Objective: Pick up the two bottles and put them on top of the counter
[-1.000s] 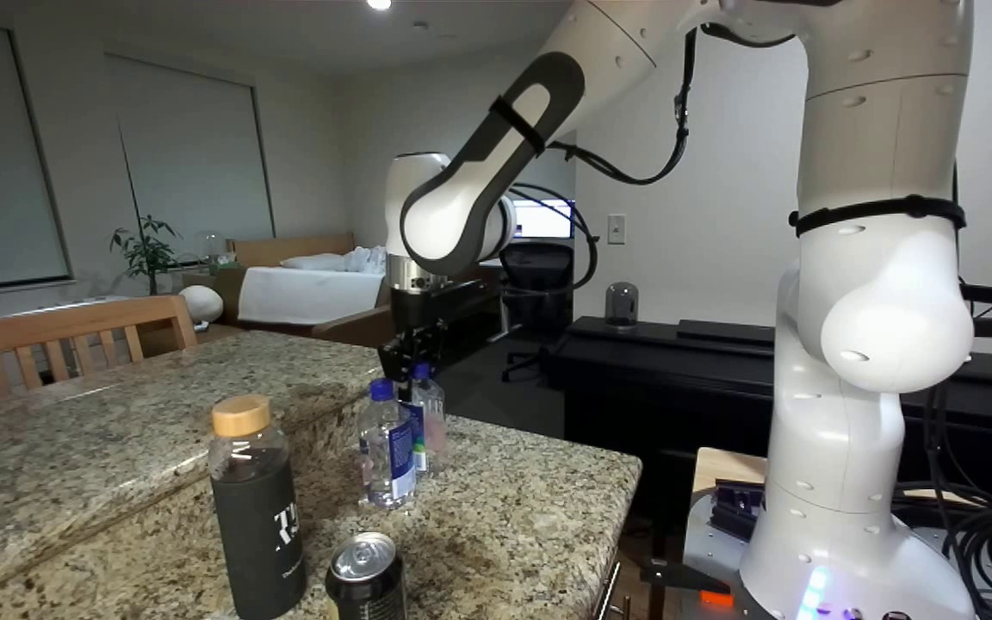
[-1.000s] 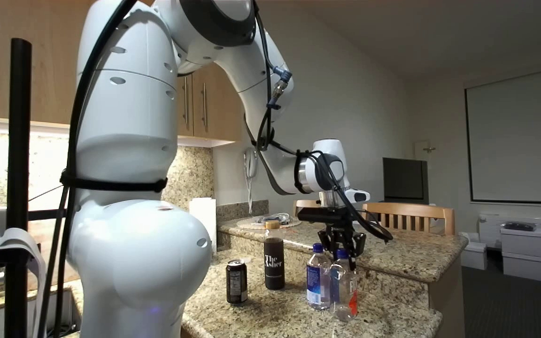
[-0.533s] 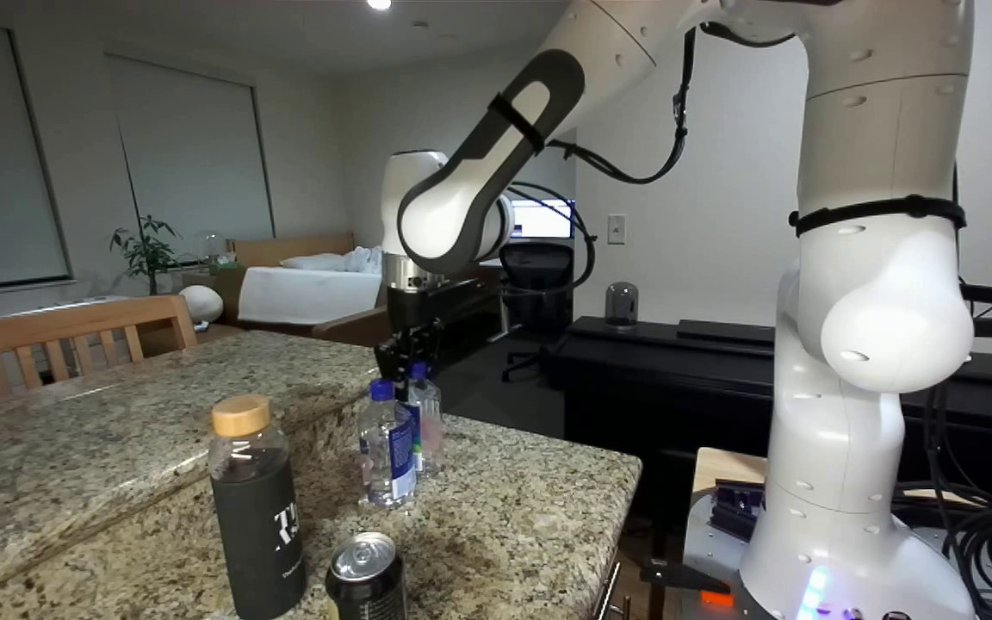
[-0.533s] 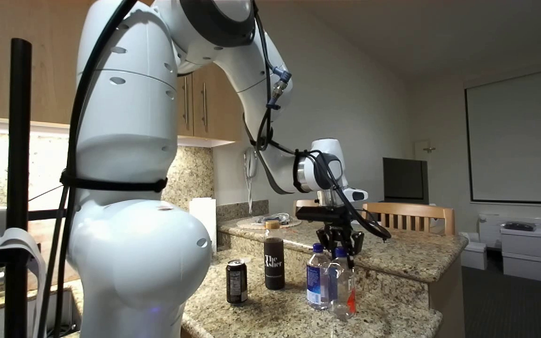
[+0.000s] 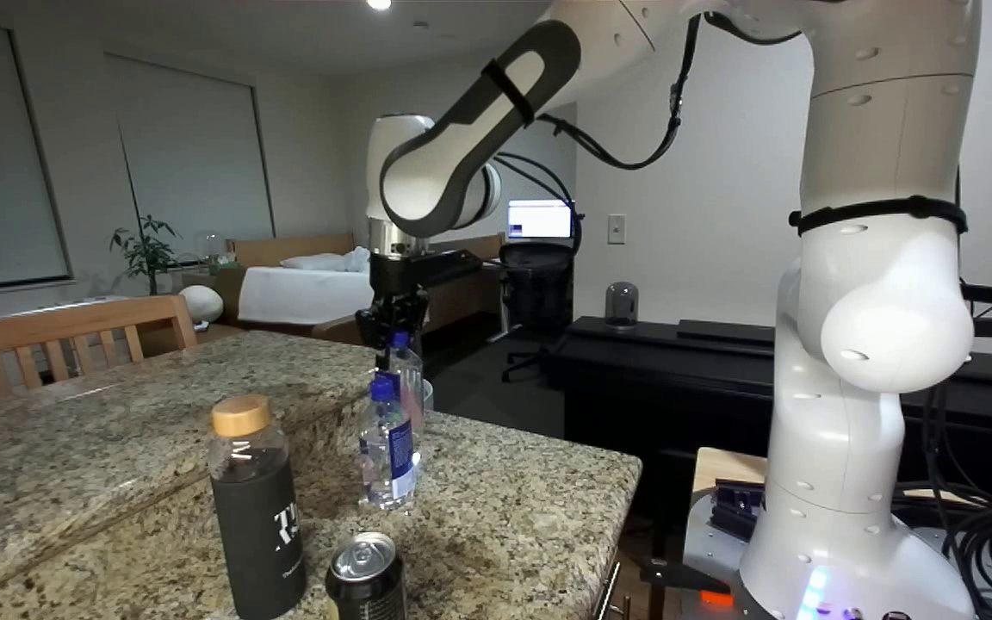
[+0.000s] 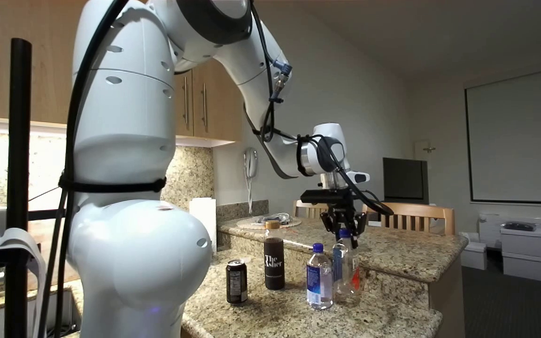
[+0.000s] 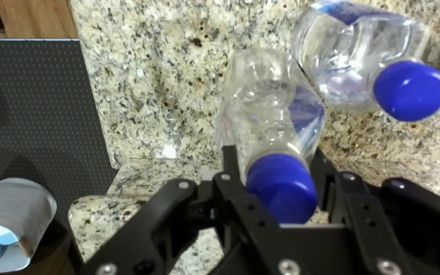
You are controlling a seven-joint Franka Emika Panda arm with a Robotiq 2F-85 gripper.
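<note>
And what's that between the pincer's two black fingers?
A blue-capped water bottle. The wrist view shows the pincer's fingers on either side, near its neck; the other water bottle is outside them.

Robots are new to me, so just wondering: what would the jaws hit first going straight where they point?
The jaws point down, closed on a bottle whose base would probably meet the lower granite surface first; any gap is hard to judge.

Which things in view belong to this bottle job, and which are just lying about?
Job:
gripper
held blue-capped water bottle
standing blue-capped water bottle
raised granite countertop (likely destination)

Lying about:
tan-capped "The Asher" bottle
black drinks can
round mat
</note>
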